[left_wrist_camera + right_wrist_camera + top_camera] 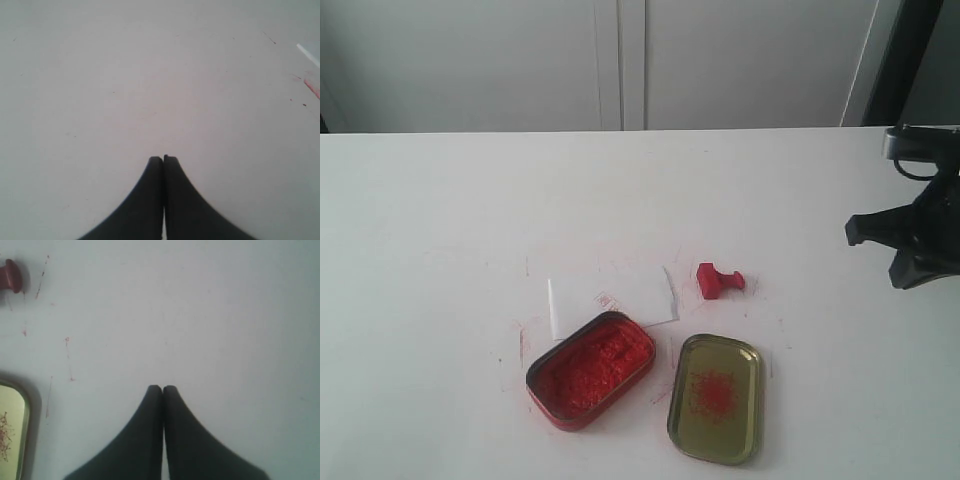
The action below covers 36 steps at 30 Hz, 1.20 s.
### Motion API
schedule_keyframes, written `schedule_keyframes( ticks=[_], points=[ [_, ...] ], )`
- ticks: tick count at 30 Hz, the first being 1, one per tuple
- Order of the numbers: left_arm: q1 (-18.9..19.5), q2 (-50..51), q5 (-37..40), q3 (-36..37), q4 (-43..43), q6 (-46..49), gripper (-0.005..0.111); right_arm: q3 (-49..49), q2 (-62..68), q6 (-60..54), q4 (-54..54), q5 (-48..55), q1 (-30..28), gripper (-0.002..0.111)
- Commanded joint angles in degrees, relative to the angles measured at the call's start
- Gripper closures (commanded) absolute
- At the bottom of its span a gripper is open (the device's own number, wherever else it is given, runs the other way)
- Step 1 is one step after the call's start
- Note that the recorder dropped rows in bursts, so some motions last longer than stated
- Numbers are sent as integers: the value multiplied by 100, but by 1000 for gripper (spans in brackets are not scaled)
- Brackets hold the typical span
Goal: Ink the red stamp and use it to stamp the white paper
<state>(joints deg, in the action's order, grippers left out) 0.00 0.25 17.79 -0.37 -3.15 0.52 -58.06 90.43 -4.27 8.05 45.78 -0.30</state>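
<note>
The red stamp (718, 280) lies on its side on the white table, just right of the white paper (620, 295); its knob (11, 276) shows at the edge of the right wrist view. The paper lies flat with its near edge under the ink tin. My right gripper (162, 387) is shut on nothing, hovering over bare table well to the right of the stamp; its arm (918, 240) stands at the right edge of the exterior view. My left gripper (163, 158) is shut and empty over bare table, and does not show in the exterior view.
An open red-filled ink tin (590, 370) sits in front of the paper. Its gold lid (716, 397), with a red smudge, lies to its right, and the lid's rim (22, 430) shows in the right wrist view. Faint red marks dot the table around them.
</note>
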Motion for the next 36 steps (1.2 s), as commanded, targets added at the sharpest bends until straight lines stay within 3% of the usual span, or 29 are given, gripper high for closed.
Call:
schedule_keyframes(
  ticks=[1,17,36],
  points=[
    [0,-25,-18,37,-27,-52,107,292,-475,-357,-110,-141,-31,108],
    [0,-25,-18,37,-27,-52,107,1246,-1999,-453,-514,-727,-31,108],
    [0,-25,-18,37,-27,-52,107,2377,-5304,-510,-369,-1678,-8,108]
  ],
)
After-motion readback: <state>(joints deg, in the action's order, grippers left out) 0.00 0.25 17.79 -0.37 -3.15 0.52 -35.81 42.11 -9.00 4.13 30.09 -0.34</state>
